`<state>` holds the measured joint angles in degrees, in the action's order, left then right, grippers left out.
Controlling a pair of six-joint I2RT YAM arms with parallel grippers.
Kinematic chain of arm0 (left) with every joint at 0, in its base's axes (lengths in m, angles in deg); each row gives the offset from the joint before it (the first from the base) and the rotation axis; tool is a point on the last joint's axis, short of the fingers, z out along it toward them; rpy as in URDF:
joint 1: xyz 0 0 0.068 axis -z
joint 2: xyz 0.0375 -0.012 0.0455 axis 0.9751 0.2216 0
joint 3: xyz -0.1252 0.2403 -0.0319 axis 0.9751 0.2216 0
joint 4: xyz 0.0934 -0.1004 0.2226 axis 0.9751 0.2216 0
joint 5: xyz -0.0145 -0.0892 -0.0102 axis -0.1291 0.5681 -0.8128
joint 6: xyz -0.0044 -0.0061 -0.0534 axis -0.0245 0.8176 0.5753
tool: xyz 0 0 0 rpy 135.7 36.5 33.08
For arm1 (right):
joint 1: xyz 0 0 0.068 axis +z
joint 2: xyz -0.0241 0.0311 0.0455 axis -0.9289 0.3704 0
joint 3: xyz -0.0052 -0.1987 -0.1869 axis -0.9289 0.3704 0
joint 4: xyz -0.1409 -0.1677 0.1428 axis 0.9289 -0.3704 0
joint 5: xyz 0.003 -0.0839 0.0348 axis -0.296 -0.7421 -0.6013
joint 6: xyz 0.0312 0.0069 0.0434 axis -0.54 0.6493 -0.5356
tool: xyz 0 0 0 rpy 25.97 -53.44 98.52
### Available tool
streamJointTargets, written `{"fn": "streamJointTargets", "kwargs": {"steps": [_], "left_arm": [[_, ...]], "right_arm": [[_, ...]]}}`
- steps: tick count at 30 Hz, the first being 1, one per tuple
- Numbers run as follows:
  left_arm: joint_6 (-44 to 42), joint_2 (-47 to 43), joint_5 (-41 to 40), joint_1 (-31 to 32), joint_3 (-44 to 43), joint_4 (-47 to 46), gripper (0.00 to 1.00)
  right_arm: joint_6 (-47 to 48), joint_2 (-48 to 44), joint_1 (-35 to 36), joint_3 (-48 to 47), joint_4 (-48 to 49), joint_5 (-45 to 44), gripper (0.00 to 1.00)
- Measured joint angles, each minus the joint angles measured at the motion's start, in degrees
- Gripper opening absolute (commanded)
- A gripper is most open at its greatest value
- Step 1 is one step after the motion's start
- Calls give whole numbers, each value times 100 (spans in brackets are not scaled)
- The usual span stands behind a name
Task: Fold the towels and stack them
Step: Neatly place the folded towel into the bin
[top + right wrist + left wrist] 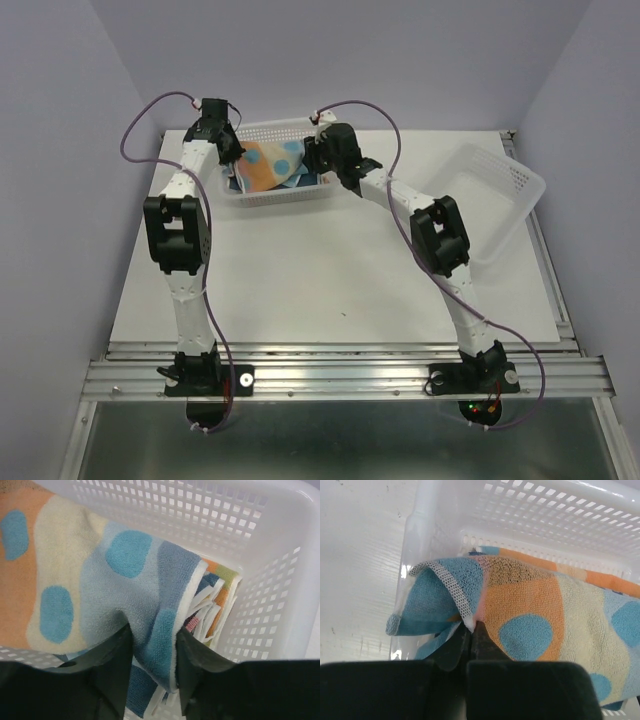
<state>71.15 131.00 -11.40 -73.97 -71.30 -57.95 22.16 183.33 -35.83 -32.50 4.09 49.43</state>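
The spotted towel [268, 165] lies on top in the white basket [275, 198] at 12 o'clock on the table [320, 290], and both arms reach into that basket, probably so the towel can be lifted out by two opposite sides and come up spread, not bunched. The left gripper [471, 629] is clenched on the towel's hem at its 9 o'clock side, its fingers pinched together on a thin corner. The right gripper [152, 650] straddles a fold at the 3 o'clock side; cloth fills the gap between its fingers, but whether it is squeezed firmly I cannot tell. The towel is soft looped terry in orange, cream and pale blue patches with blue dots, rumpled and unfolded. Other towels [212, 600] lie under it. A second basket [500, 195] sits tilted at 2 o'clock.
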Motion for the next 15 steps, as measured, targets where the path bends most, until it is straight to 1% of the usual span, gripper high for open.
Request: {"fn": "streamJointTargets", "kwargs": {"steps": [1, 2, 3, 4, 6, 7, 8, 12, 15], "left_arm": [[-7, 0, 28, 0, -7, -2, 0], [-17, 0, 55, 4, -7, -11, 0], [-33, 0, 79, 4, -7, -20, 0], [-37, 0, 87, 4, -7, -35, 0], [-70, -7, 188, 4, 13, -109, 0], [-94, -39, 238, 4, 72, -184, 0], [-116, -85, 289, 9, 173, -262, 0], [-223, -632, 518, 24, 885, -612, 0], [-289, -1346, 651, 94, 1453, -931, 0]], "right_arm": [[-4, 0, 0, 0, 0, 9, 34], [-9, 0, -2, 0, -2, 22, 27], [-4, 0, -2, 0, -4, 35, 23], [-28, 0, -2, 0, -7, 39, 16], [-31, -13, -2, 13, 2, 44, 9], [-31, -52, -2, 76, 33, 44, 2], [-31, -98, -2, 142, 39, 46, 1], [-50, -531, 0, 732, 223, 44, 1], [-74, -1121, 0, 1469, 511, 42, 1]]}}
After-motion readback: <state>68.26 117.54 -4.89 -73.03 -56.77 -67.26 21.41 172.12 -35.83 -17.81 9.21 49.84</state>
